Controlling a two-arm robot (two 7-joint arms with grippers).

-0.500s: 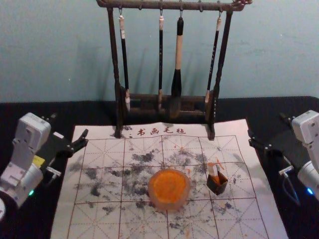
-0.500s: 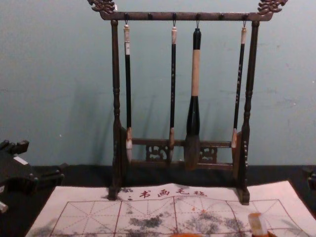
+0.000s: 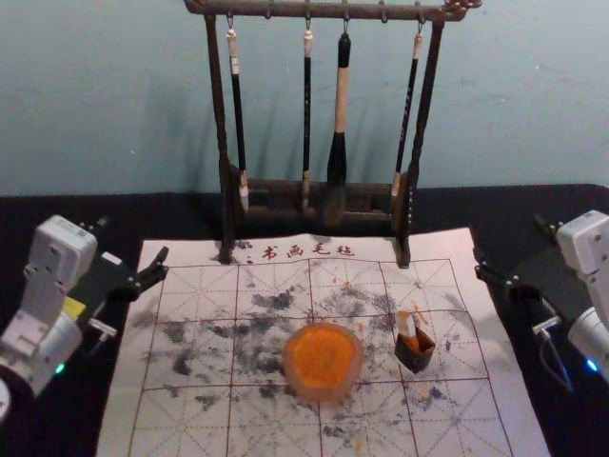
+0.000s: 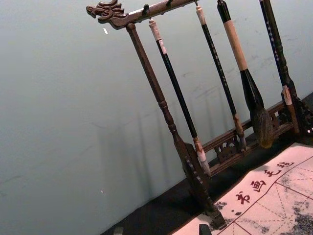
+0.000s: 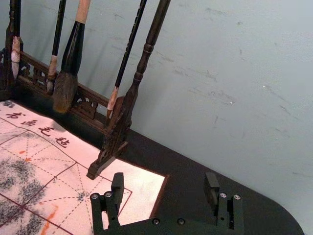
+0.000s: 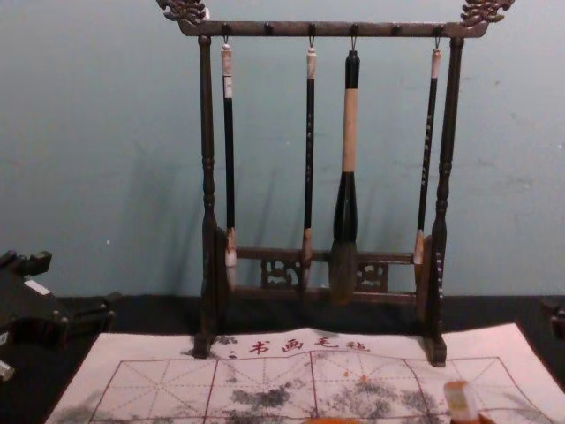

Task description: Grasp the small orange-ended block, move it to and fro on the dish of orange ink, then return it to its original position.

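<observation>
Left gripper [image 3: 132,240], right gripper [image 3: 510,241], block [image 3: 406,326] and dish [image 3: 353,379] hold the same positions as in the earlier frame. Head view: the grippers are parked at opposite sides of the mat [image 3: 190,428]; the block stands in a small dark box [image 3: 417,361], to the right of the dish of orange ink [image 3: 322,357]. Left wrist view: fingertips wide apart, no load held. Right wrist view: fingers spread wide, no load held. Chest view: the block's orange end points upward, nearer than the brush rack [image 6: 327,30]
</observation>
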